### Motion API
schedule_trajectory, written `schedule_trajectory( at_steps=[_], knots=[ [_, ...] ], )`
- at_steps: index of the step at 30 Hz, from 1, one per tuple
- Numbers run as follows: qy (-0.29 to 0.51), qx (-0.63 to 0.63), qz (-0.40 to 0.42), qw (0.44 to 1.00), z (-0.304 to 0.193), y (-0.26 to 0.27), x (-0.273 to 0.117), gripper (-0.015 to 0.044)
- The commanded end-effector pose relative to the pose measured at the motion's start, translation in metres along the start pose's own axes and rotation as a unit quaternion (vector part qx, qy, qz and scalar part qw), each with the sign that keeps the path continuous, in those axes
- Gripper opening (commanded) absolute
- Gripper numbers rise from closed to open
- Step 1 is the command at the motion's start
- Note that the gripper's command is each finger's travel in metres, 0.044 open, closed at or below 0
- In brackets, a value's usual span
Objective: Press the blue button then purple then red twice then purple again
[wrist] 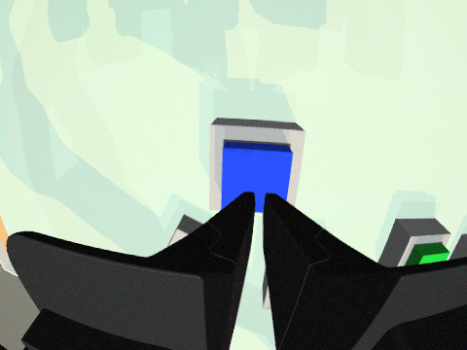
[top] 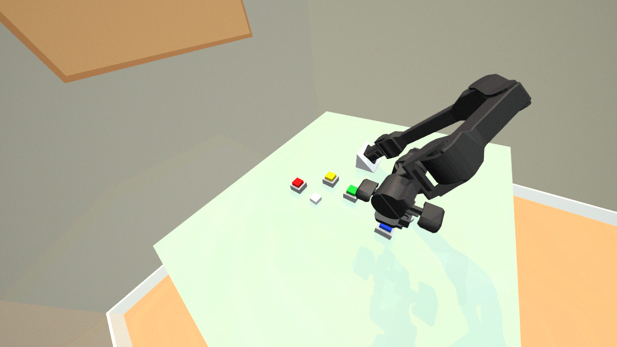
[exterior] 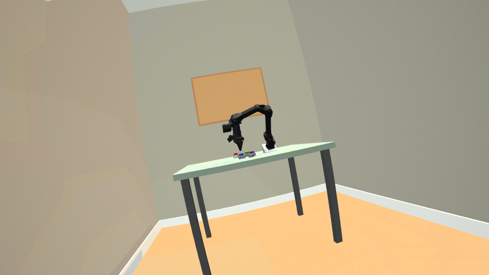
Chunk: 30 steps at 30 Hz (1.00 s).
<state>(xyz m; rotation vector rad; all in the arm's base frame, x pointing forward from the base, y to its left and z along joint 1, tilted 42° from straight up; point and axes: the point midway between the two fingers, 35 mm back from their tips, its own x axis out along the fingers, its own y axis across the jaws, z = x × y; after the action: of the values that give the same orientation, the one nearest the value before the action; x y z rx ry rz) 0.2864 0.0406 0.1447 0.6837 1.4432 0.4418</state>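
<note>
Currently at step 1: my gripper (wrist: 259,202) pinched nearly shut, holding nothing, tips poised just above blue button (wrist: 257,173). Cannot tell if it's bottomed yet. Purple button (exterior: 251,151) beyond blue, red button (top: 297,182) well apart; four presses left.

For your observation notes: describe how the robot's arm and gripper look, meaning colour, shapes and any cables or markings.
The arm is matte black, with chunky angular links and rounded joints. The gripper has two black wedge-shaped fingers tapering to narrow tips. No cables, labels or markings show.
</note>
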Motion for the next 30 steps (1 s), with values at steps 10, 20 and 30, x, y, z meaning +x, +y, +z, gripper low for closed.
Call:
schedule_trajectory(
  at_steps=[10,20,30],
  knots=[
    [0.002,-0.002,0.0,1.0,0.0,0.0,-0.066,0.002],
    [-0.022,0.005,-0.015,1.0,-0.087,-0.039,-0.066,0.002],
    [-0.007,0.001,-0.006,1.0,-0.086,-0.041,-0.027,0.002]
  ],
)
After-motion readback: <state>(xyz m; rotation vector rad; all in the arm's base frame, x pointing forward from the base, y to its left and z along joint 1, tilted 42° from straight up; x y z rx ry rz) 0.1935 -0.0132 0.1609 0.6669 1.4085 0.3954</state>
